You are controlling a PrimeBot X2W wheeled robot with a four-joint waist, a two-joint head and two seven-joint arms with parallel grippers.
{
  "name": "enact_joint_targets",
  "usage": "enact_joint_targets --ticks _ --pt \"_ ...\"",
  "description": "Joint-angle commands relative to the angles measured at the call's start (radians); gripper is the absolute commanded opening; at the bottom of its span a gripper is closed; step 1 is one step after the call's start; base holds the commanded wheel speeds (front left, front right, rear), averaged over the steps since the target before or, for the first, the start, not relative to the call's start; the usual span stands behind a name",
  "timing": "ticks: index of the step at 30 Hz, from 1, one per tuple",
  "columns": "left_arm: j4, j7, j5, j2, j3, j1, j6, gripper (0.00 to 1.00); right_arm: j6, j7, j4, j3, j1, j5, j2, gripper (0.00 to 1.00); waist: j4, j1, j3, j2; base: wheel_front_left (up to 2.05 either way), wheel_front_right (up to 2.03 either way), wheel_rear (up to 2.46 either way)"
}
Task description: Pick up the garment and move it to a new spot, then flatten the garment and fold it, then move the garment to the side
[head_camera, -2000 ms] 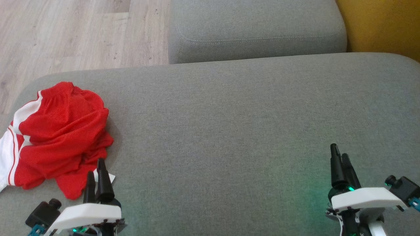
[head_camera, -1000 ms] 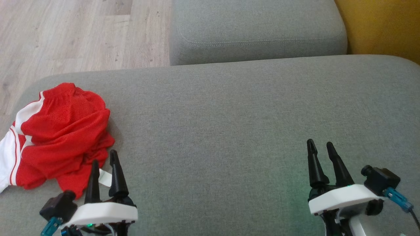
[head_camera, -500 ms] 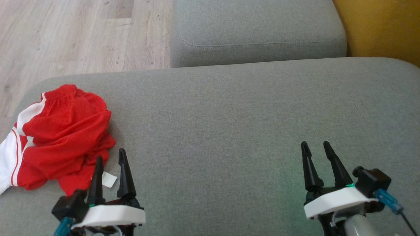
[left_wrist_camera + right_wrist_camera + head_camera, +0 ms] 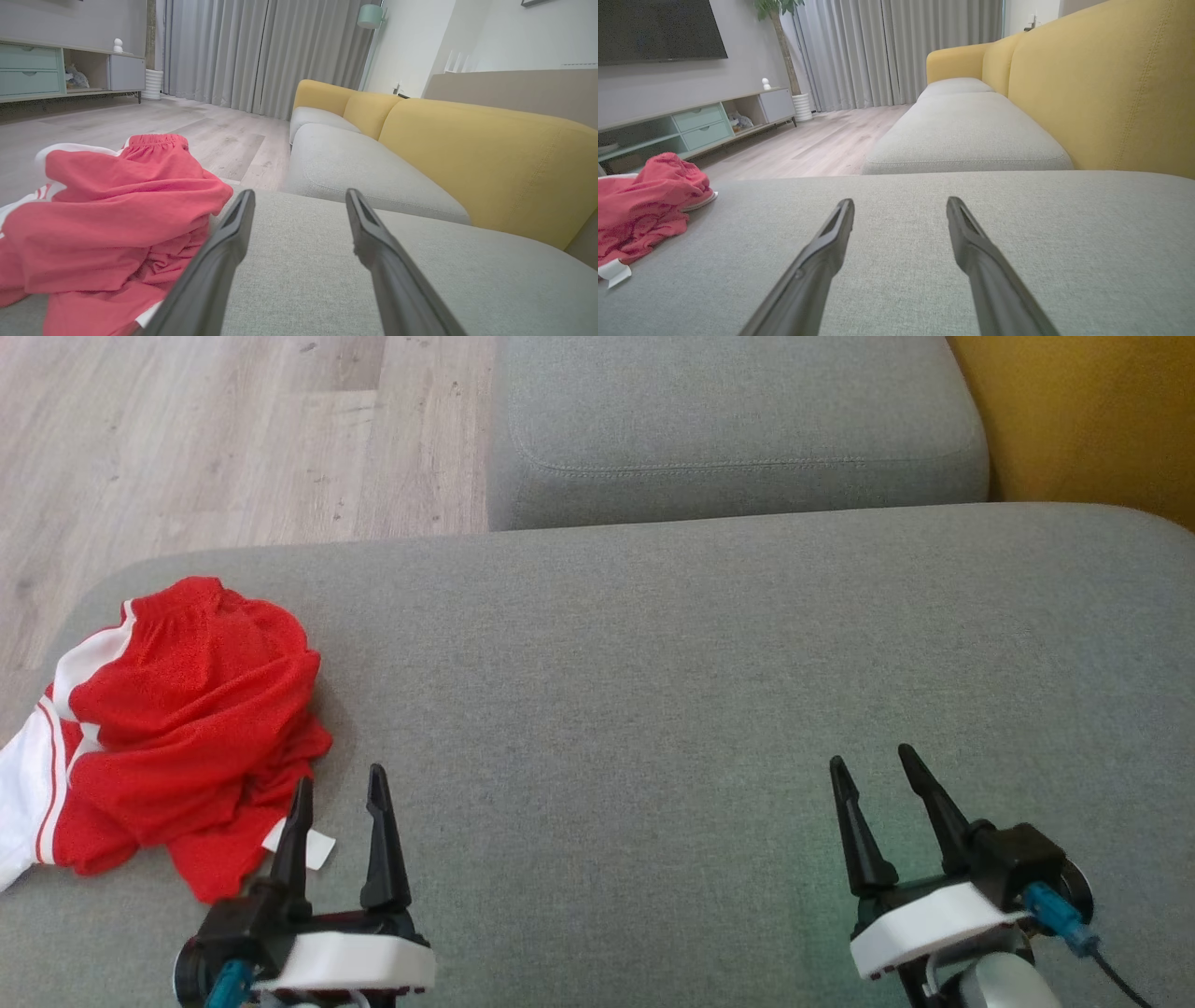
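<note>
Red-and-white garment [image 4: 177,728] lies crumpled in a heap at the left end of the grey seat cushion [image 4: 672,653], with a white tag [image 4: 316,847] sticking out at its near edge. Left gripper [image 4: 340,777] is just beside the heap, fingers spread, nothing between them. Right gripper [image 4: 871,756] is well apart towards the cushion's right side, fingers also spread, holding nothing. Both sit low over the cushion.
</note>
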Motion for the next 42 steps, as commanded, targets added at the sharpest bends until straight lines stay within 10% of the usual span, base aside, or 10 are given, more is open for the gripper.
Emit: enact_joint_targets --ticks 1,42 --pt "-0.027 -0.019 0.036 0.008 0.017 -0.036 0.014 1.0 -0.001 -0.021 -0.019 0.019 -0.047 -0.039 -0.009 1.0 0.002 0.0 -0.001 0.0 0.0 0.0 0.0" --pt "0.076 -0.03 0.098 0.008 -0.005 -0.046 0.073 1.0 -0.001 -0.031 0.043 -0.062 -0.035 -0.067 -0.009 1.0 -0.003 0.0 -0.006 0.0 0.0 0.0 0.0"
